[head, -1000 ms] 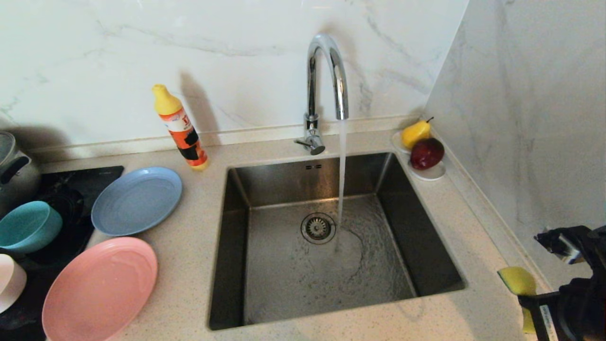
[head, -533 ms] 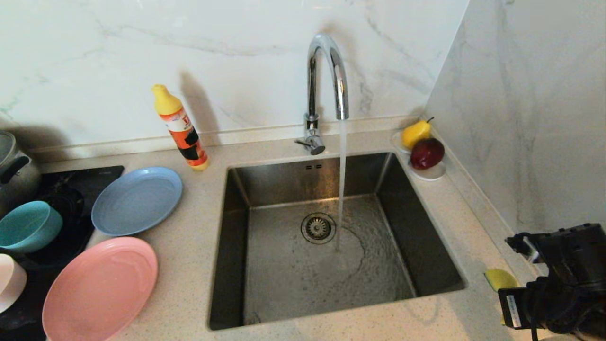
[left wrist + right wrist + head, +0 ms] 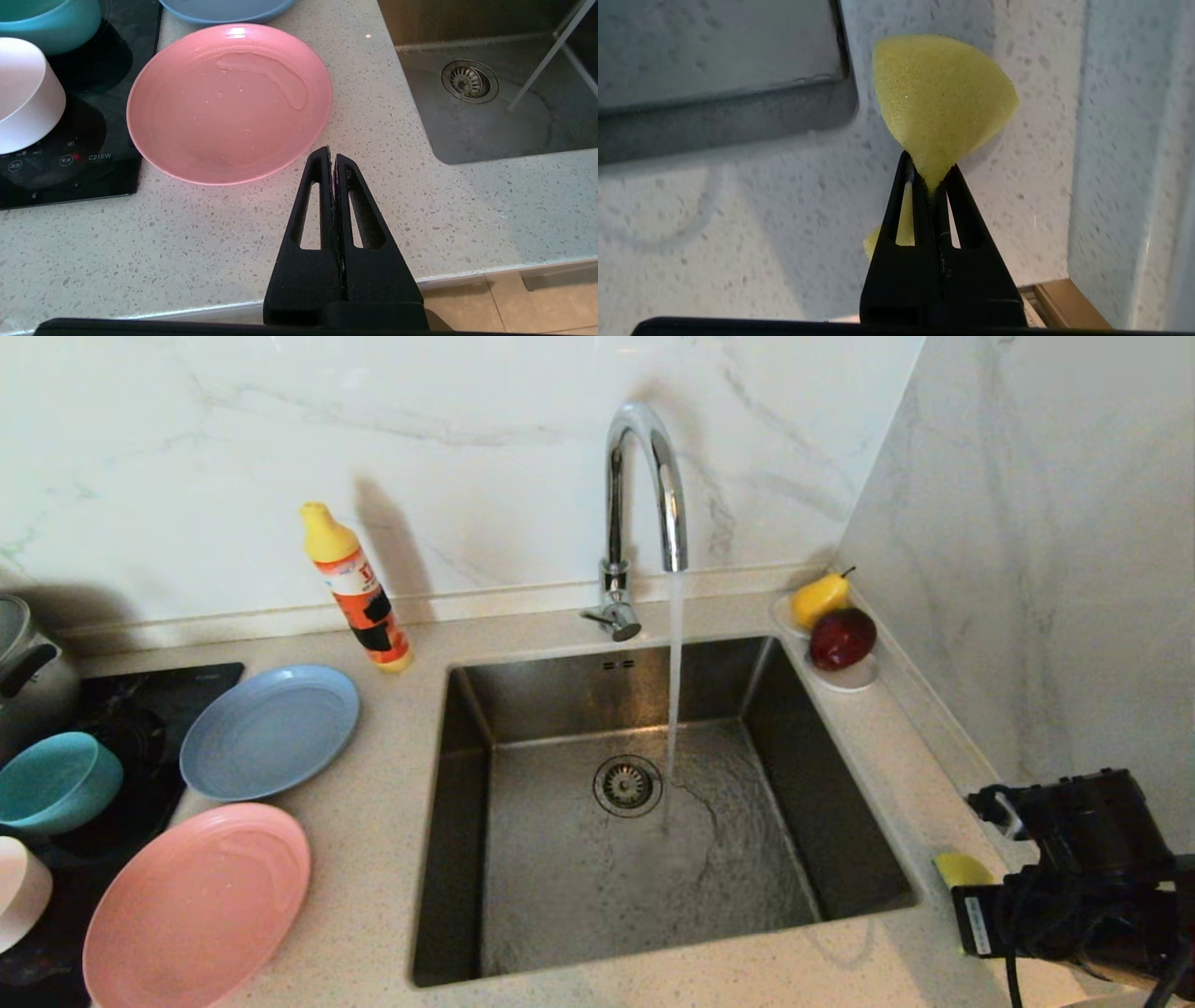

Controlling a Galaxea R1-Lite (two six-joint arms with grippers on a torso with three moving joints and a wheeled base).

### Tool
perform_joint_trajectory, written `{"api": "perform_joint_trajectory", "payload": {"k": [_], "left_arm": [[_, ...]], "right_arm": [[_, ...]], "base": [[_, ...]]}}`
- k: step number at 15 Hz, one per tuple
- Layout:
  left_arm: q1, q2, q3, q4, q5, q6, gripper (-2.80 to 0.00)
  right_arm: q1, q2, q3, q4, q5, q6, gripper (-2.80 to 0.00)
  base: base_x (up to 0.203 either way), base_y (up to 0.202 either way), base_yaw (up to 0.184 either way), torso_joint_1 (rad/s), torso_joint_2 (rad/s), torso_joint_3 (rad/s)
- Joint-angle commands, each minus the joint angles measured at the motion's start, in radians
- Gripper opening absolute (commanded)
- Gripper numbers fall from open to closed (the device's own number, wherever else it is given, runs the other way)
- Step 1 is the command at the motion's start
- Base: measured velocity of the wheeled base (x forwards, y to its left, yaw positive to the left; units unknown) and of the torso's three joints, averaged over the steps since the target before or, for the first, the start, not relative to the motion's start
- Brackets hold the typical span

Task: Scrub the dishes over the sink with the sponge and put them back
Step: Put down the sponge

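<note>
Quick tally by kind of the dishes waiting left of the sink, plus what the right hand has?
Plates: 2, grey-blue plate, pink plate
Bowls: 2, teal bowl, pale bowl
Sponges: 1, yellow sponge pinched in right hand
Total: 5

The head camera looks down and forward from above at the sink (image 3: pixel 653 821), with the counter (image 3: pixel 373 859) around it and the marble wall at 12 o'clock. The left wrist camera sits low and close over the counter's front edge, facing the salmon-pink plate (image 3: pixel 229 102); it shares that plate and the sink drain with the head view. The right wrist camera looks closely down at the counter by the sink's corner.
</note>
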Motion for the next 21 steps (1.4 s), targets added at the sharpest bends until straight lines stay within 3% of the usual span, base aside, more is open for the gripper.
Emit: {"api": "perform_joint_trajectory", "payload": {"k": [1,21], "left_arm": [[0.0,0.001,0.0,0.0,0.0,0.001,-2.8],[0.0,0.001,0.0,0.0,0.0,-0.001,-2.8]], "right_arm": [[-0.001,0.017,-0.02,-0.001,0.0,0.003,-2.8],[-0.022,0.103,-0.14,-0.005,0.0,-0.022,-2.8]], "base": [[0.0,0.0,0.0,0.0,0.0,0.0],[0.0,0.0,0.0,0.0,0.0,0.0]]}}
